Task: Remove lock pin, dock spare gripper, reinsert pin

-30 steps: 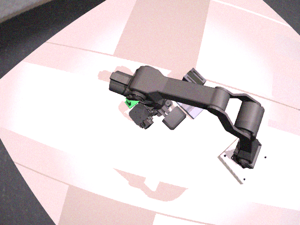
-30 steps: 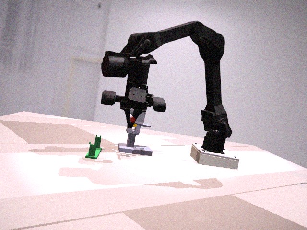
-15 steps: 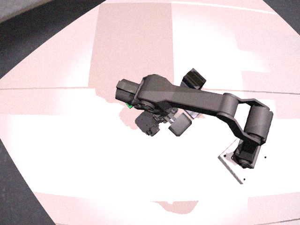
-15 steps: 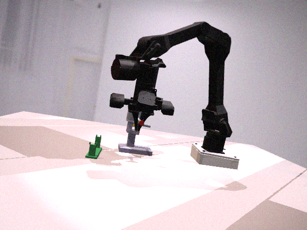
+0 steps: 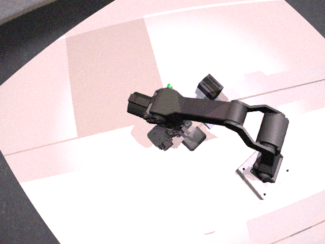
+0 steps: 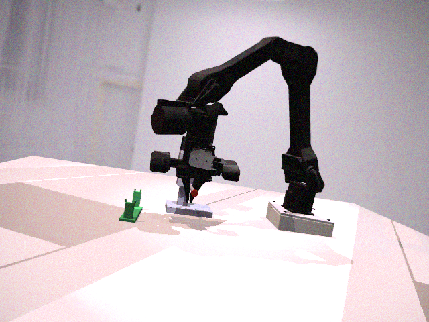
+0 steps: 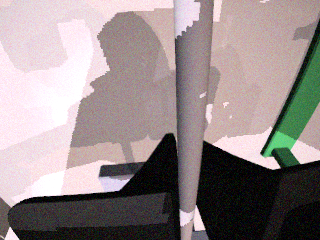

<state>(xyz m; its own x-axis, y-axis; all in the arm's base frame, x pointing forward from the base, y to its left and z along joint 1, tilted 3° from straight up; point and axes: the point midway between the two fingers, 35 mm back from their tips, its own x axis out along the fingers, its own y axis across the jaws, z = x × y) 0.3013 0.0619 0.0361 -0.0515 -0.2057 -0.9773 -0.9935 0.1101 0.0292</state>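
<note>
My gripper (image 6: 190, 200) (image 7: 175, 140) is shut on the lock pin (image 6: 194, 192) (image 7: 193, 95), a slim grey rod with a red head. The wrist view shows the rod running up between the fingers. The mount's pale grey base (image 6: 188, 210) (image 5: 199, 94) (image 7: 111, 184) lies just behind and below the fingertips in the exterior view. The arm and gripper body hide most of the mount's post and socket. A dark slotted block (image 5: 210, 87) shows above the mount in the top view. I cannot tell whether it is the spare gripper, or whether the pin touches the mount.
An empty green cradle (image 5: 169, 86) (image 6: 131, 219) (image 7: 303, 107) with two notched posts stands left of the mount in the exterior view. The arm's own base (image 6: 301, 227) (image 5: 253, 185) stands to the right in the top and exterior views. Broad shadows cross the table.
</note>
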